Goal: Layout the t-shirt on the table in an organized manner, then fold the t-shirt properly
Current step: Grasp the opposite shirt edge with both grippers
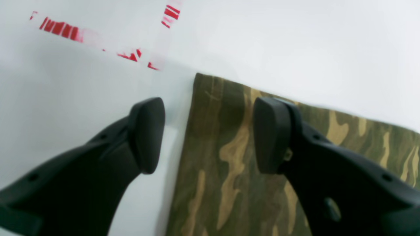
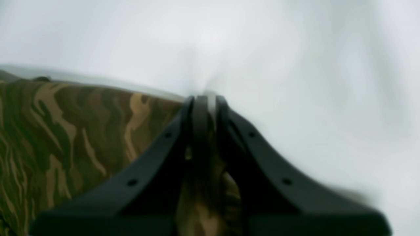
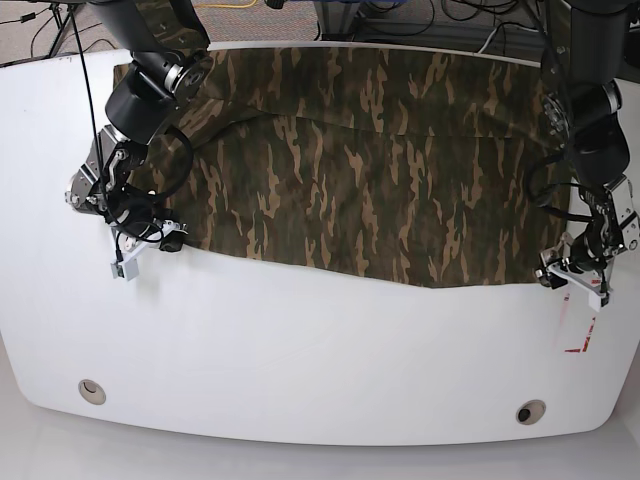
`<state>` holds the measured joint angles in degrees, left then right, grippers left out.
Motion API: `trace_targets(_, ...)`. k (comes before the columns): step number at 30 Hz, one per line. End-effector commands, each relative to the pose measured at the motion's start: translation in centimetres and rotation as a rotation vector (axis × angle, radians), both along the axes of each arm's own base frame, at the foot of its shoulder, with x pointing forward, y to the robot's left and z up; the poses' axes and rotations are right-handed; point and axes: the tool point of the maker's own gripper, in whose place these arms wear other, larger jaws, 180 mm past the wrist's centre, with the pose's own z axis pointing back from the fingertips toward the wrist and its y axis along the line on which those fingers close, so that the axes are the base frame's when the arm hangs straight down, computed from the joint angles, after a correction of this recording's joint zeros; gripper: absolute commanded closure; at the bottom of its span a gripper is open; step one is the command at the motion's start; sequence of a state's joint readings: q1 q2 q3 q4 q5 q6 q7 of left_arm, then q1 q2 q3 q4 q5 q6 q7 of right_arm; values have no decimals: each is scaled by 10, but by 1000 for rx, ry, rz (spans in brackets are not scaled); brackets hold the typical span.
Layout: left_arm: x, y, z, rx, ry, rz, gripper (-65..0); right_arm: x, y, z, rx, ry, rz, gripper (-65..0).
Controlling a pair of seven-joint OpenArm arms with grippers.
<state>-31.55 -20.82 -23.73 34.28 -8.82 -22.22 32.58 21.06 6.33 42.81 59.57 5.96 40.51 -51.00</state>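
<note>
White table (image 3: 300, 370) bears one t-shirt (image 3: 360, 190); right claw (image 2: 205, 101) seemingly pinches it.

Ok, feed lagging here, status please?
Left gripper open over shirt corner. Right gripper shut on shirt edge. Shirt spread on table. Nothing blocking.

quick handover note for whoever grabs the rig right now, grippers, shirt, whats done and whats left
Left gripper: open, jaws straddling the side edge near a corner of the t-shirt, holding nothing.
Right gripper: shut on the t-shirt's edge at the opposite end, cloth bunched between the fingers.
T-shirt: spread wide across the far half of the table, mostly flat, near edge wavy, a fold line running across the far part. The red tape mark lies just off the corner by the left gripper.
Done: shirt largely laid out.
Left: close the left gripper on its corner, smooth the edges, then do the folds.
</note>
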Motion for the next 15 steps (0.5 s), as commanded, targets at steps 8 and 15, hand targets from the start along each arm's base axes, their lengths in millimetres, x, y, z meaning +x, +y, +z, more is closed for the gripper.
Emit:
trace_targets(8,9,-16,3,22,1,-62,-154,-12,-5,-10,-44,86,23,-29)
trace_targets(15,2,-23,-5,34,15,-105,0,-12,-7,-9,-50,87,23,-27)
